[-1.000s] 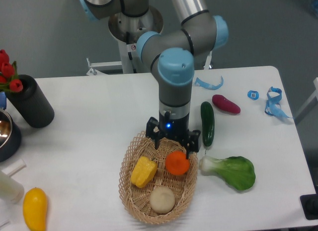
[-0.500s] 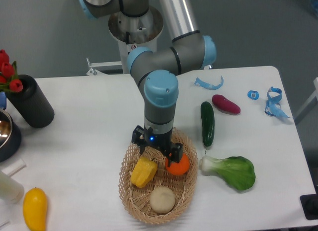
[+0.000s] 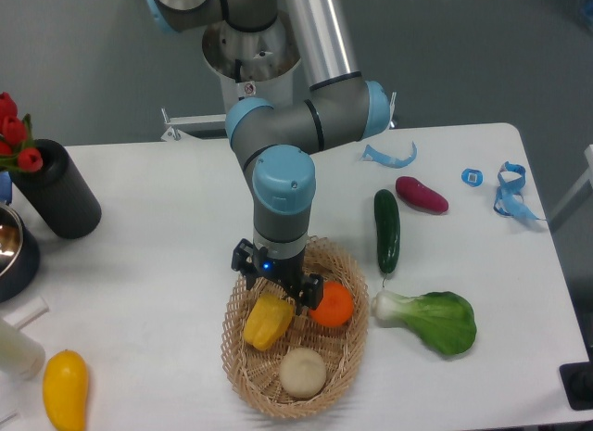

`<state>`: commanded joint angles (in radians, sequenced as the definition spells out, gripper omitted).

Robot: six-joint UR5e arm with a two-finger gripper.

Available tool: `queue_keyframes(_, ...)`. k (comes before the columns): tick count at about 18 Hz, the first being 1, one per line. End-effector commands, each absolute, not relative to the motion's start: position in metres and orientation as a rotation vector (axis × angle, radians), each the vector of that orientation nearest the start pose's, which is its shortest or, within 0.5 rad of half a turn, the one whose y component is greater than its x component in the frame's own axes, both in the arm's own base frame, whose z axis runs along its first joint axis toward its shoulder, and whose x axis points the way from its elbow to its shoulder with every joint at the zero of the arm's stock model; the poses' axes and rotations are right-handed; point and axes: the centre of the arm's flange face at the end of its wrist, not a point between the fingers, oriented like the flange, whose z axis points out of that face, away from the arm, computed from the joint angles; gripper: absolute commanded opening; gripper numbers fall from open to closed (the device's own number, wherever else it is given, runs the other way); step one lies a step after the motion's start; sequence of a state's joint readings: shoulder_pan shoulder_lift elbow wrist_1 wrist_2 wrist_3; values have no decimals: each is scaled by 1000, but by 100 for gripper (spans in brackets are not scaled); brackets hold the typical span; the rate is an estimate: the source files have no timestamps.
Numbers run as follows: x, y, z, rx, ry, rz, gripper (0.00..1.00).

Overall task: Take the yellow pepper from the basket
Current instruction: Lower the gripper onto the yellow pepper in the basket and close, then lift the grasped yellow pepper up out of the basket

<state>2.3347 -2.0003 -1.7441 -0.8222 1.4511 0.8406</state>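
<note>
The yellow pepper (image 3: 265, 323), blocky and ridged, lies in the left half of the tan wicker basket (image 3: 239, 361). My gripper (image 3: 276, 290) hangs right above the pepper's upper end, its dark fingers spread on either side, so it is open and holds nothing. A round orange (image 3: 333, 305) sits just right of the gripper in the basket, and a pale round vegetable (image 3: 303, 373) lies at the basket's near end.
A green cucumber (image 3: 386, 230), a purple eggplant (image 3: 421, 194) and a bok choy (image 3: 435, 319) lie right of the basket. A smooth yellow fruit (image 3: 65, 389) is at the front left. A black cylinder (image 3: 59, 195) with red tulips (image 3: 13, 134) stands far left.
The arm has swung left and come lower over the basket, shifting the gripper from above the orange to above the yellow pepper. The produce has not moved.
</note>
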Motion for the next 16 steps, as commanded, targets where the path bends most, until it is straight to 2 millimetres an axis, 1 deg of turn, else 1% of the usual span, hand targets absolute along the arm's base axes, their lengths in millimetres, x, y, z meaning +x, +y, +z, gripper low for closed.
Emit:
queue_keyframes(6, -321, 547, 234, -2961, 130, 23, 100)
queue_keyframes(7, -321, 547, 230, -2968, 129, 17, 100)
queue_keyframes(12, -322, 548, 226, -2971, 129, 15, 100)
queue_keyframes(13, -322, 548, 225, -2972, 129, 14, 97)
queue_keyframes(14, -323, 549, 226, -2971, 129, 15, 87)
queue_keyframes(15, -322, 548, 227, -2971, 127, 15, 66)
queue_keyframes(16, -323, 549, 228, -2969, 125, 18, 56)
